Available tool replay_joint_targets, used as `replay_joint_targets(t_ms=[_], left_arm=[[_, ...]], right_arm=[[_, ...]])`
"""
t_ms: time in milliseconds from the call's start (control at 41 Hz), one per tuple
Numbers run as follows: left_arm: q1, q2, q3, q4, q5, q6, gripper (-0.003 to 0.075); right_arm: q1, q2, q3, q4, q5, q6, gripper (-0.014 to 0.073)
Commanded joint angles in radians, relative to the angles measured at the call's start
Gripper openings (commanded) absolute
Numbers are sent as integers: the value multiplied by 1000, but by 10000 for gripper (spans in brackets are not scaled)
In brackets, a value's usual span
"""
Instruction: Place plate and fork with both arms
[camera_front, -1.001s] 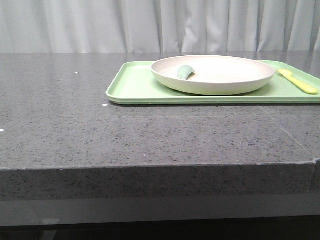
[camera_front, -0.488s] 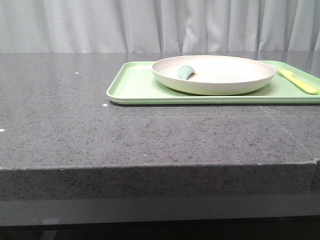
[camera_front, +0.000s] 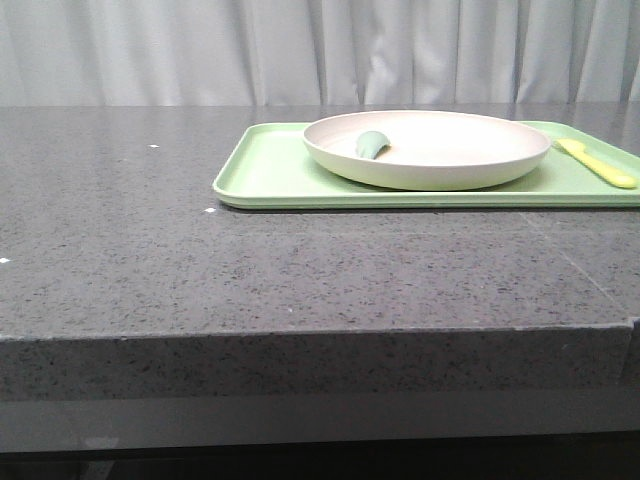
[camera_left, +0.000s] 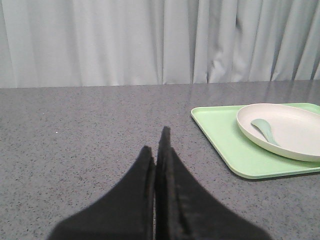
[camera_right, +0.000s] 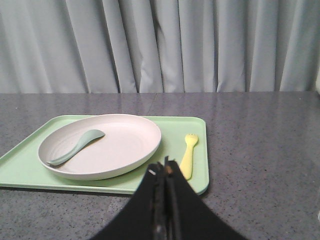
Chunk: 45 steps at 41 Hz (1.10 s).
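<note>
Front view: plate (camera_front: 430, 150) fills tray (camera_front: 270, 175); fork (camera_front: 597, 164) beside it.

Front view looks low across the table; both wrist views share its tray (camera_front: 270, 175).

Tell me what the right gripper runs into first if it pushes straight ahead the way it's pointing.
Most likely the fork: the right gripper, fingers together, points over the green tray right beside the fork's handle, with the plate just off to one side. Height above the tray is unclear, so it might pass over.
</note>
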Motion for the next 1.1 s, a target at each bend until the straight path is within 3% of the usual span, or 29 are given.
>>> replay_joint_targets(t_ms=[0,293,610,781,1074], left_arm=[[1,10,-24,0,-80,-11,-18],[17,-17,22,0,-106,-11,-18],[234,-183,191,-11,-122,-11,-18],[289,-180,277,-13,-201,-11,-18],[289,-180,453,-13,-390,-11,-18]], right_arm=[[1,11,-26,-13,-88,-7,-64],[1,11,-26,-13,-88,-7,-64],[1,11,-26,-13,-88,-7,-64],[1,11,-26,-13,-89,-7,-64],[1,11,-26,-13,-89,-7,-64]])
